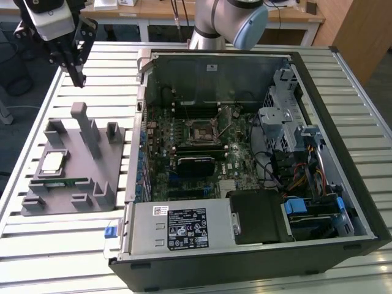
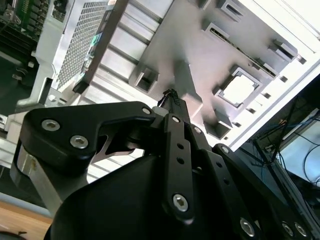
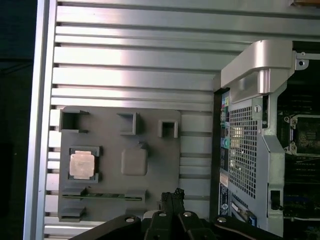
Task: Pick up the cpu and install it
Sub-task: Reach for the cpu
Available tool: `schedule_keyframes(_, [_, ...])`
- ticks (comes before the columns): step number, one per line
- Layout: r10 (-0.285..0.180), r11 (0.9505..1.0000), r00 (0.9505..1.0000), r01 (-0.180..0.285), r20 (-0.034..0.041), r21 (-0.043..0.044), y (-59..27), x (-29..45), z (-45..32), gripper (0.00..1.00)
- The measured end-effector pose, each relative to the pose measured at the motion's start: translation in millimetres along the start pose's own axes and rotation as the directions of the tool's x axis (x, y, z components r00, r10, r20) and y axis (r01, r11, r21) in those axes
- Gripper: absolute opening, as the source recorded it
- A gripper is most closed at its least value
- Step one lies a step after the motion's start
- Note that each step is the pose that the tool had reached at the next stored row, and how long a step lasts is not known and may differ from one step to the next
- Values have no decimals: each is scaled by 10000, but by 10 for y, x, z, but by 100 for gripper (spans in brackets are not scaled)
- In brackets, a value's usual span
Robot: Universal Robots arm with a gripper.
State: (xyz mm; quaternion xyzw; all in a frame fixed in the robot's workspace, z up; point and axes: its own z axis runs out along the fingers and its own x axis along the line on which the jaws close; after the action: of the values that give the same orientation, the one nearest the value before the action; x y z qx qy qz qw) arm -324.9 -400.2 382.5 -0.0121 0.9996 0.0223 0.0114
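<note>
The cpu [image 1: 51, 162], a small square chip with a pale metal top, lies in a pocket of the grey plastic fixture [image 1: 79, 174] at the exterior view's left. Both wrist views show the cpu [image 3: 82, 164] [image 2: 239, 89] resting flat in that pocket. My gripper [image 1: 78, 78] hangs in the air above the fixture's far end, well clear of the chip. Its black fingers [image 3: 172, 194] are shut together with nothing between them, as the second wrist view's fingertips [image 2: 170, 96] also show. The motherboard's bare square socket [image 1: 202, 130] lies inside the open computer case.
The open computer case [image 1: 343, 184] fills the middle and the exterior view's right of the slatted metal table [image 1: 55, 245]. A thin green memory stick [image 1: 64, 182] lies in a fixture slot beside the cpu. A tall post [image 1: 86, 125] rises from the fixture.
</note>
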Motion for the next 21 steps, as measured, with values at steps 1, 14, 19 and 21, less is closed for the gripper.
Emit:
schedule_keyframes(1, [0,10000,10000,0,0,0,1,29,0,11])
schedule_keyframes(14, [252,9997,9997,-252,11,6,12,344,3,11])
schedule_keyframes(19, [288,9996,9996,-288,13,6,16,494,3,11])
schedule_keyframes(21, [298,9996,9996,-298,13,7,17,557,4,11])
